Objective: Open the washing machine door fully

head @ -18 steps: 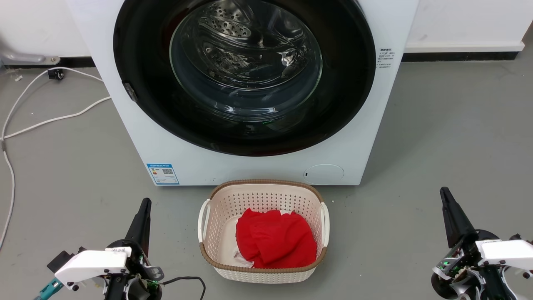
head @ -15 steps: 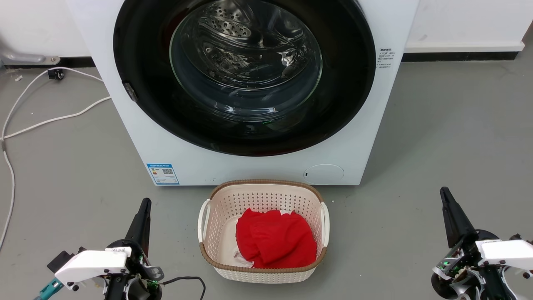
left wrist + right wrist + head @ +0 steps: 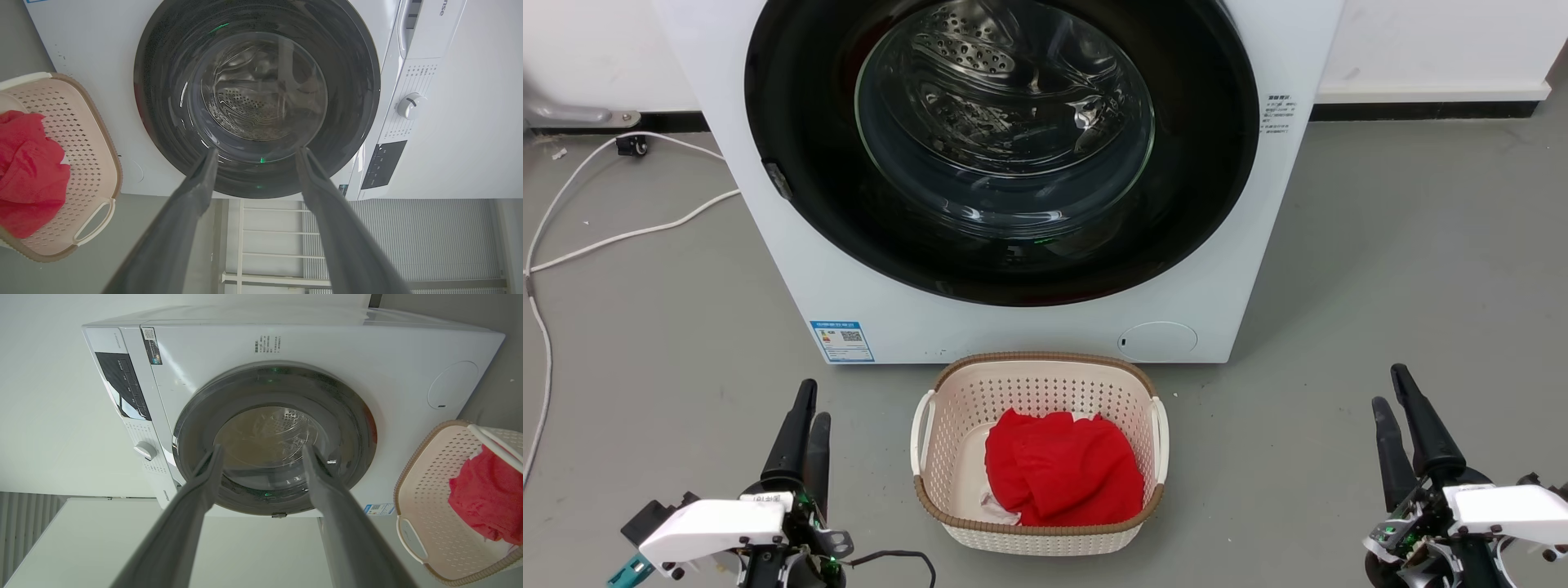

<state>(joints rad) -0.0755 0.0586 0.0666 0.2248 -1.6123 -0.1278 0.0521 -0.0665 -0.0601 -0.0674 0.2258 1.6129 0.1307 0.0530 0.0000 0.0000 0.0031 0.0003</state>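
Approach step: door (image 3: 1005, 245) looks closed on the machine (image 3: 1013, 331). Left gripper (image 3: 814, 400) and right gripper (image 3: 1387, 384) hover before it, fingers apart. Next, hook its rim.

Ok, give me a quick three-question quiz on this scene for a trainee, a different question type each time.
1. True or false: the washing machine door is shut.
2. What lies in the laundry basket? A) red cloth B) blue towel C) nothing
3. Fill in: the left hand and right hand are both ___ (open or shut).
Key: 1 true; 2 A; 3 open.
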